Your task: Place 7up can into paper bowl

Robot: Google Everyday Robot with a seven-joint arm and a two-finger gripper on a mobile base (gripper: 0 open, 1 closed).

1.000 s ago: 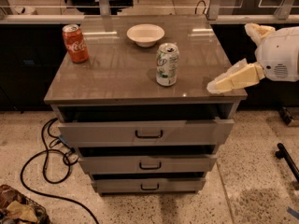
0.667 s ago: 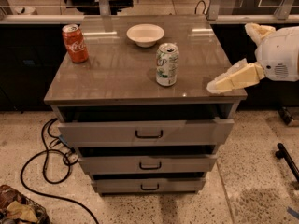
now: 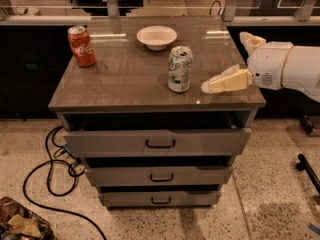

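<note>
Two cans: we see the 7up can point(image 3: 179, 69) upright toward the front middle of the cabinet top point(image 3: 120, 81); a red cola can point(image 3: 81, 46) stands at the back left, well apart.
Bowl: paper bowl point(image 3: 156, 36) at the back centre, behind the 7up can and apart from it.
Gripper: gripper point(image 3: 223, 61) at the right edge, just beside the 7up can, not touching; its fingers appear spread, grasping nothing.
Drawers: three; we note the top drawer point(image 3: 160, 143) stands slightly out.
Floor: black cable point(image 3: 50, 174) at the left.
</note>
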